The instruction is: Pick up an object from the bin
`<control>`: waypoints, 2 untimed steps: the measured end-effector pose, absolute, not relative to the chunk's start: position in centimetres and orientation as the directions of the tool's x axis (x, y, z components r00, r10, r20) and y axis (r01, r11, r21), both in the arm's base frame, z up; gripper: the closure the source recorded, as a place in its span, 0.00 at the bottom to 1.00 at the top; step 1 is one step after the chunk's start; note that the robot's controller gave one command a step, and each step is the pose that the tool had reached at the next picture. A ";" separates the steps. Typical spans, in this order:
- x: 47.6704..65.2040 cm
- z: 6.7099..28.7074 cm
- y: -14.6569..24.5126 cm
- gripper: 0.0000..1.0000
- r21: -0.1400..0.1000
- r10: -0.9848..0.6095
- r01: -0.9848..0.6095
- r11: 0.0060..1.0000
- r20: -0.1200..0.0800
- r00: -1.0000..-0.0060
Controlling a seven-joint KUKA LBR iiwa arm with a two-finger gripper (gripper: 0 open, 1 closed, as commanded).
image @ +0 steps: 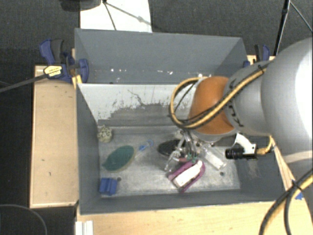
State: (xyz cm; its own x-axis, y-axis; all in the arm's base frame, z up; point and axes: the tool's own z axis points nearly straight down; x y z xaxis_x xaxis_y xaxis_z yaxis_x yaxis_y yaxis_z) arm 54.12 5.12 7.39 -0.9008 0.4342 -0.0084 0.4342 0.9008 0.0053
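My gripper (182, 158) is low in the bin's right half, under the orange dome, and its metal fingers stand apart, so it is open. Just below its tips lies a purple and white oblong thing (188, 174), touching or nearly touching them; nothing shows between the fingers. A black oval thing (167, 146) lies right beside the gripper on its left. To the right of it lies a clear whitish piece (215, 161).
Further left lie a small blue and clear stick (145, 146), a dark green oval thing (118, 158), a speckled pale ball (104, 133) by the left wall and a blue block (108, 186) in the front left corner. The arm covers the bin's right rear.
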 end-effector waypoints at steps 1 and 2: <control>54.3 7.6 5.1 0.00 0.004 0.433 0.433 0.902 -0.007 -0.902; 54.4 7.7 5.2 1.00 0.006 0.432 0.432 0.902 -0.010 -0.902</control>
